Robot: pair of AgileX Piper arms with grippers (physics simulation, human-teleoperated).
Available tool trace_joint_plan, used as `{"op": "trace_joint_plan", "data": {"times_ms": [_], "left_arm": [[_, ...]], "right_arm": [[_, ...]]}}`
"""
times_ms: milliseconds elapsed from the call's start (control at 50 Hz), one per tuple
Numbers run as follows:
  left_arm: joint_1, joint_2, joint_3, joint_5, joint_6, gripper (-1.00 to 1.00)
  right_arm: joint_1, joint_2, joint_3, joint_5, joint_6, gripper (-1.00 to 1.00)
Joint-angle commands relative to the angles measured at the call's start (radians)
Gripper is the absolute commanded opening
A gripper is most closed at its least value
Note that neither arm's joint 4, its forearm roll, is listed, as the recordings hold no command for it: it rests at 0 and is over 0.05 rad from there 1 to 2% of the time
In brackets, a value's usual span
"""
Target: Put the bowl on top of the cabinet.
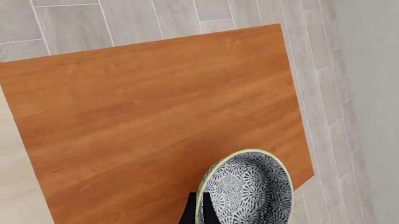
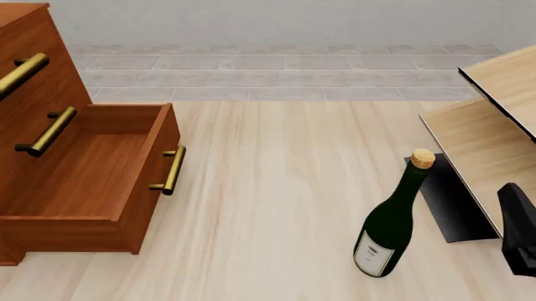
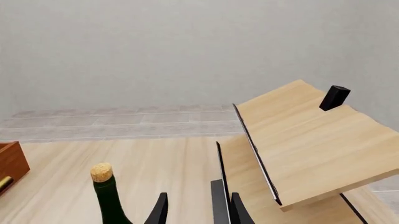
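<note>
In the left wrist view the bowl, white with a dense blue-grey pattern and a pale rim, hangs over the cabinet's reddish-brown top, near one corner. My left gripper is shut on the bowl's rim, one dark finger outside it and one inside. Whether the bowl touches the top I cannot tell. The front view shows the cabinet at the left with brass bar handles and its bottom drawer pulled open; the bowl and left gripper are out of that view. My right gripper is open and holds nothing.
A dark green corked bottle stands on the pale table at right of centre. A light-wood shelf unit with a black support is at the far right, beside my right arm. Grey tiled floor lies beyond.
</note>
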Motion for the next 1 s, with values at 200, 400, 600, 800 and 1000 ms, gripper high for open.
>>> {"op": "trace_joint_plan", "data": {"times_ms": [200,400,600,800,1000], "left_arm": [[0.015,0.012,0.0,0.0,0.039,-1.0],[0.019,0.018,0.002,0.0,0.05,-1.0],[0.023,0.006,-0.014,0.0,0.034,-1.0],[-0.006,-0.024,-0.04,0.0,-0.049,1.0],[0.002,-0.045,-0.05,0.0,-0.058,1.0]], "right_arm": [[0.0,0.0,0.001,-0.003,0.002,1.0],[0.001,0.0,0.0,-0.003,0.002,1.0],[0.001,0.0,-0.002,-0.002,0.002,1.0],[0.001,0.0,-0.005,-0.002,0.001,1.0],[0.002,0.0,0.001,-0.011,0.0,1.0]]}}
